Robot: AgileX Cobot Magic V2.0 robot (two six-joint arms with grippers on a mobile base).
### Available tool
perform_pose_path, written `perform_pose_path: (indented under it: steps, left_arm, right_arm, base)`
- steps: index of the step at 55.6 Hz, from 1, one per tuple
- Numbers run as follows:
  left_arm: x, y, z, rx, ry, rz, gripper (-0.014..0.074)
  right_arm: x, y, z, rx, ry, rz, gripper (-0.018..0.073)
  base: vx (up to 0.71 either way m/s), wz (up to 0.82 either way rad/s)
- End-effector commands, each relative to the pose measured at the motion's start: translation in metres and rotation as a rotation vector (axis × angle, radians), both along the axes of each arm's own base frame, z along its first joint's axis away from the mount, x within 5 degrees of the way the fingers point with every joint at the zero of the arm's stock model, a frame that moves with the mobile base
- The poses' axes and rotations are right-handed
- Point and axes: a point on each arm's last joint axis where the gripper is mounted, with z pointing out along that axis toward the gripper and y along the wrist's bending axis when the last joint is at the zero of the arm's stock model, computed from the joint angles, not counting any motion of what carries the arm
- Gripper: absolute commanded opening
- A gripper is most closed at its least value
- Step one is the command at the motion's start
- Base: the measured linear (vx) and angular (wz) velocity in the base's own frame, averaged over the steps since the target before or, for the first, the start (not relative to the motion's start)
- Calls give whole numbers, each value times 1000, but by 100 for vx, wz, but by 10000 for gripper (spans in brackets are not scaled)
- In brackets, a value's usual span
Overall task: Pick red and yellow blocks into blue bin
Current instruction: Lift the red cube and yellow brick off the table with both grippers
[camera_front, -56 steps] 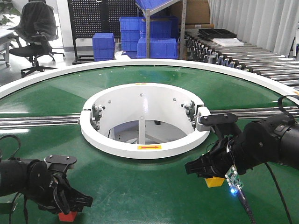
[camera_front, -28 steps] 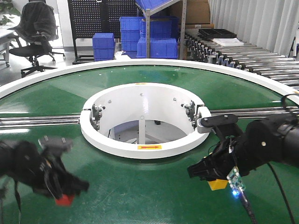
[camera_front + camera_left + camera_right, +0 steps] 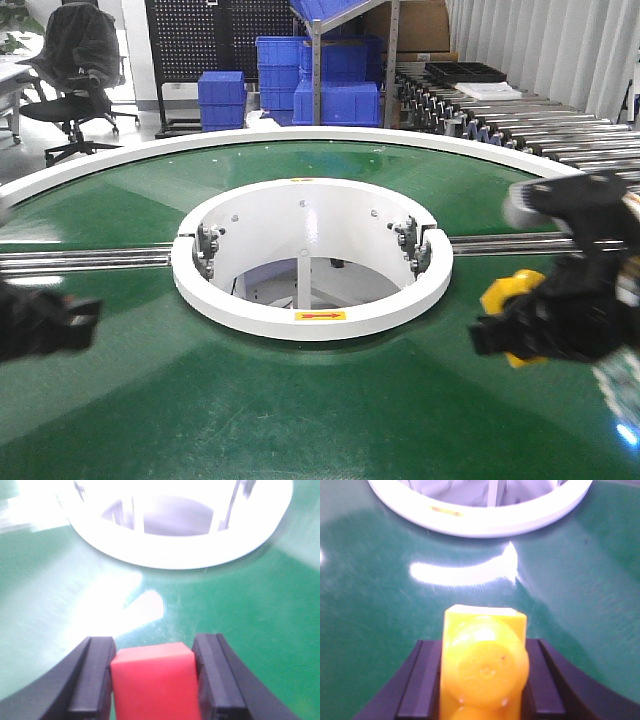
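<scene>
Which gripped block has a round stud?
The yellow block in the right gripper; the red block in the left gripper shows only flat faces.

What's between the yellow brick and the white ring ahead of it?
Right wrist view: only bare green surface between yellow brick and white ring.

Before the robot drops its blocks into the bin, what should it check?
1. Red block squeezed between the left jaws: ok.
2. Yellow brick squeezed between the right jaws: ok.
3. Both blocks away from the white ring: ok, green table shows between them.
4. Where the blue bin is: cannot tell; front view shows blue bins in the background, behind the green table, but not whether one of them is the bin for the blocks.
5. Front view sharp enough to judge height: not ok, both sides are blurred.
</scene>
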Motion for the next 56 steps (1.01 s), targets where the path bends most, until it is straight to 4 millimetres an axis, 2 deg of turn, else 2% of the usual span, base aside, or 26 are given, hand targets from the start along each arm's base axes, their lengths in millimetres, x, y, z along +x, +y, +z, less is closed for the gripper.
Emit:
perform_pose_path:
  steps: [1, 11, 19, 29, 56]
  left_arm:
    - [-31, 6, 18, -50, -170, 9, -1]
    - [-85, 17, 6, -128, -257, 19, -1]
    - [-109, 23, -3, -140, -317, 22, -1]
    - [-113, 24, -8, -144, -332, 24, -1]
    - [-113, 24, -9, -142, -325, 23, -1]
  right_arm:
    - [-30, -9, 19, 50, -200, 10, -10]
    - [-76, -22, 0, 98, -327, 12, -10]
    - [-96, -28, -18, 116, -347, 6, -10]
    - [-99, -29, -28, 105, -315, 6, -10]
    - [-99, -29, -28, 103, -313, 6, -10]
  base:
    - [0, 0]
    - [0, 0]
    - [0, 0]
    - [0, 0]
    - [0, 0]
